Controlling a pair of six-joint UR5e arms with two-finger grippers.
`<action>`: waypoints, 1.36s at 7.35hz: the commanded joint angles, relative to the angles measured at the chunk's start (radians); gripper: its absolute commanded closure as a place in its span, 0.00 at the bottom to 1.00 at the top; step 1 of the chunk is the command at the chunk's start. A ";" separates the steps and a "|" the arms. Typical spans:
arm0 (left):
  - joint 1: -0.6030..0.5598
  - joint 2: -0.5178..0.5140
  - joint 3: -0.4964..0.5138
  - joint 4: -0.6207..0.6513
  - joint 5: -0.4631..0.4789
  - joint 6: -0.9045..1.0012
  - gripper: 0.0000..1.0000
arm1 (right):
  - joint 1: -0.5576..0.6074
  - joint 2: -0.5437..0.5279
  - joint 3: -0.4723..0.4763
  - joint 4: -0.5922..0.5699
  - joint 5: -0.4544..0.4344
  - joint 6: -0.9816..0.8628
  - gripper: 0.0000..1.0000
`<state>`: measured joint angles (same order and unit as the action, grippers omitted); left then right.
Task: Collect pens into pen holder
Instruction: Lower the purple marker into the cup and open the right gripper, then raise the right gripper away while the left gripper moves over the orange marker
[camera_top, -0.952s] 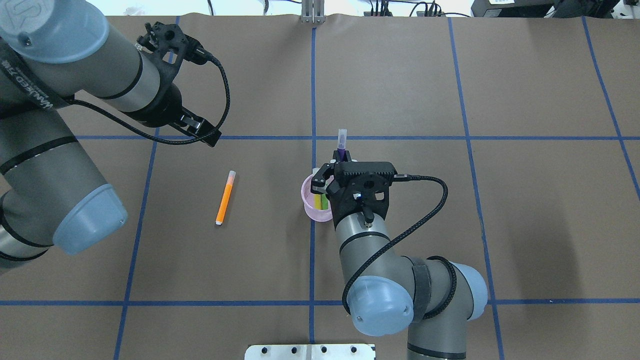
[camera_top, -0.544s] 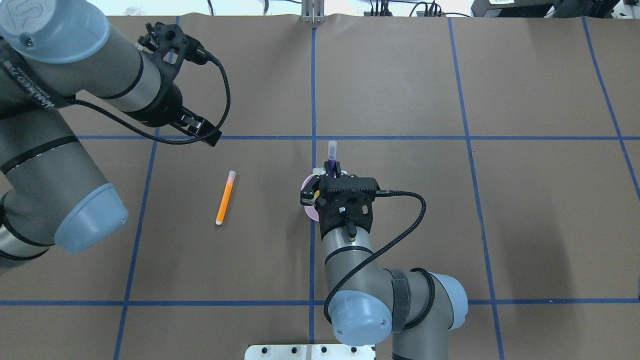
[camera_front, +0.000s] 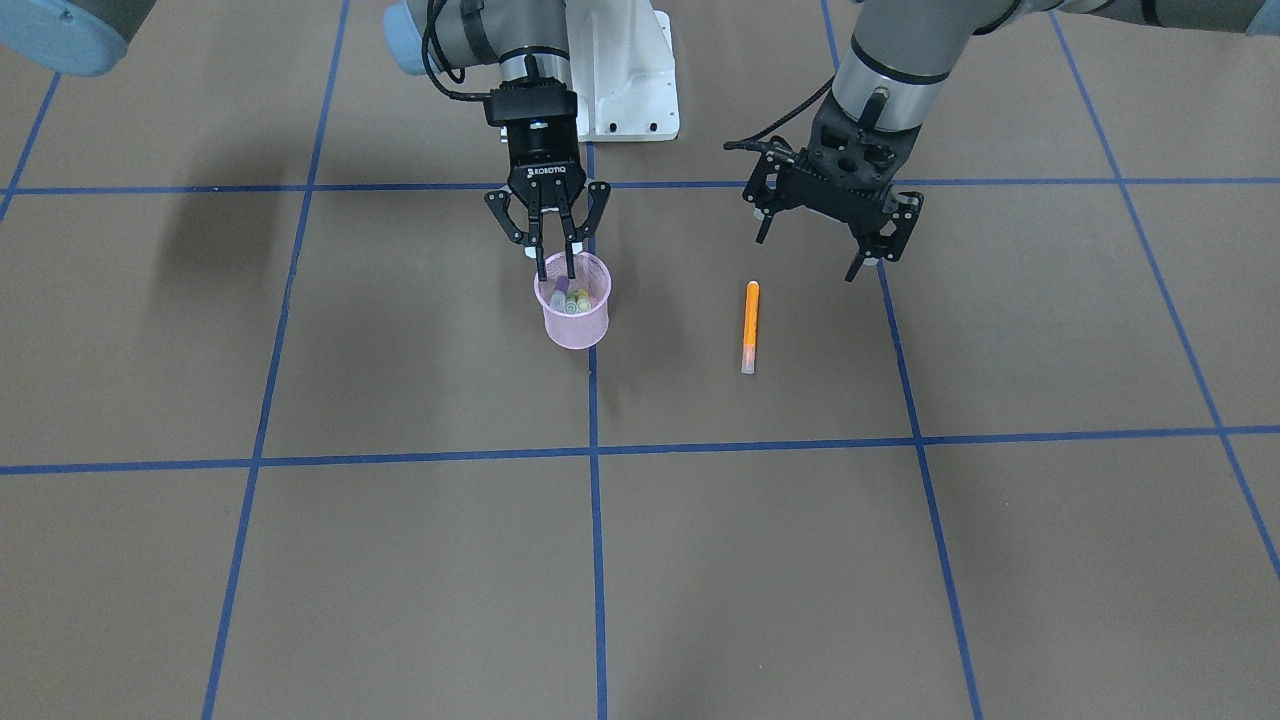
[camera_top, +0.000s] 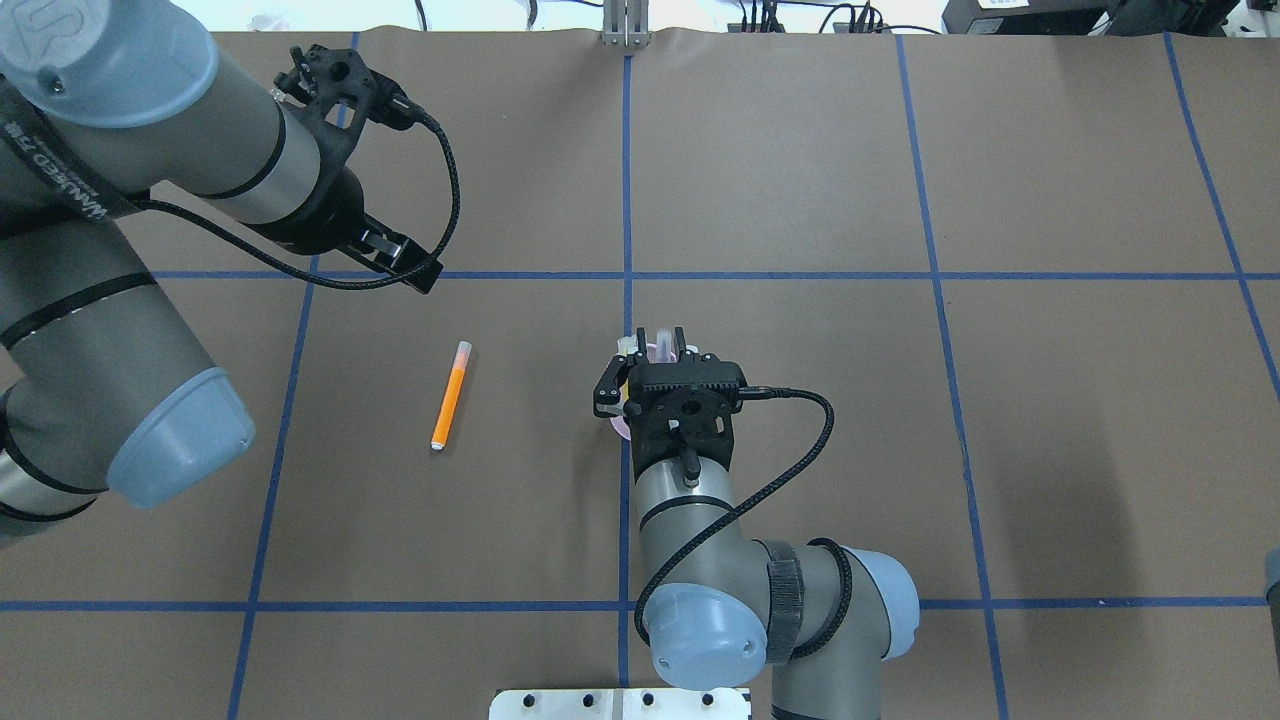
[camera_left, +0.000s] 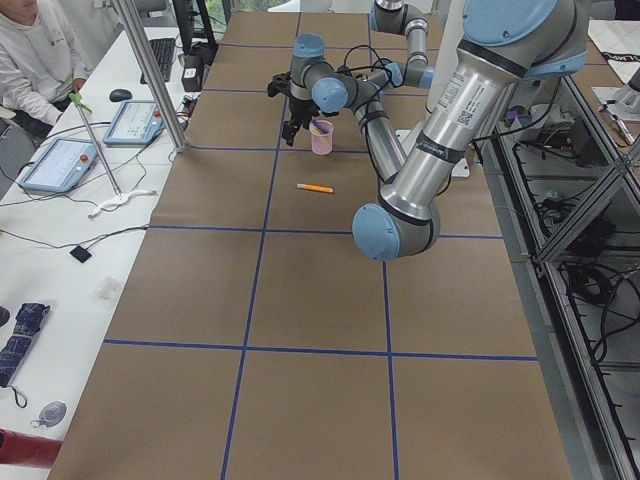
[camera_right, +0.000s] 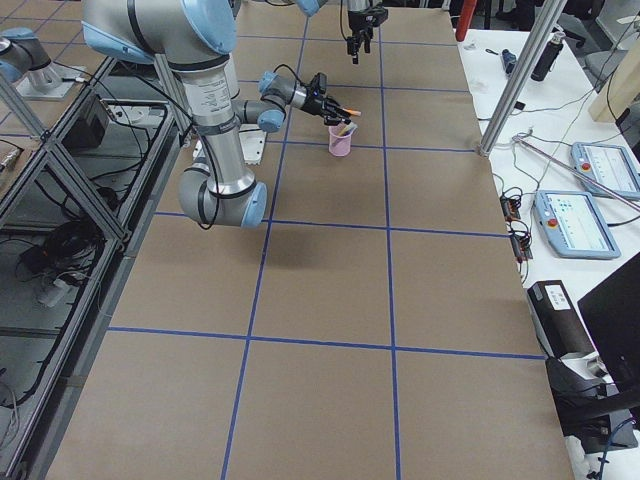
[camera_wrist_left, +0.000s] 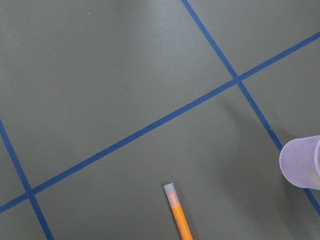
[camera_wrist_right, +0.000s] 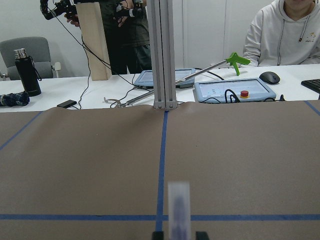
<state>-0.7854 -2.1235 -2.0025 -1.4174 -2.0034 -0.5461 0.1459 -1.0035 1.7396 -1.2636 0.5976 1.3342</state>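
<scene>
Pens: one orange pen (camera_front: 750, 326), flat on the table (camera_front: 900, 550), well apart from the holder. One purple pen (camera_wrist_right: 178, 210), blurred, between the fingers of the right pincer (camera_front: 556, 272), which stand parted wider than the pen. Further caps inside the holder, count unclear. Pen holder (camera_front: 577, 320): one, pink, upright, directly beneath. Left pincer (camera_front: 813, 255): wide open, empty.

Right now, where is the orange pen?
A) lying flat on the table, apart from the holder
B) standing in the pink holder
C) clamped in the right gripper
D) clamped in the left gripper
A: the orange pen lies flat on the brown table, well clear of the pink pen holder, with nothing gripping it.
</scene>
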 joint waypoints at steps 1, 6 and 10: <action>0.000 0.002 0.002 0.000 0.000 0.000 0.00 | 0.013 0.000 0.056 -0.002 0.051 -0.013 0.00; 0.093 0.011 0.108 -0.076 0.005 -0.282 0.00 | 0.451 -0.007 0.126 -0.201 0.904 -0.120 0.00; 0.152 -0.004 0.338 -0.245 0.086 -0.288 0.00 | 0.756 -0.130 0.124 -0.206 1.353 -0.442 0.00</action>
<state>-0.6421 -2.1177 -1.7435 -1.6010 -1.9265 -0.8330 0.8307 -1.0939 1.8641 -1.4697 1.8625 0.9849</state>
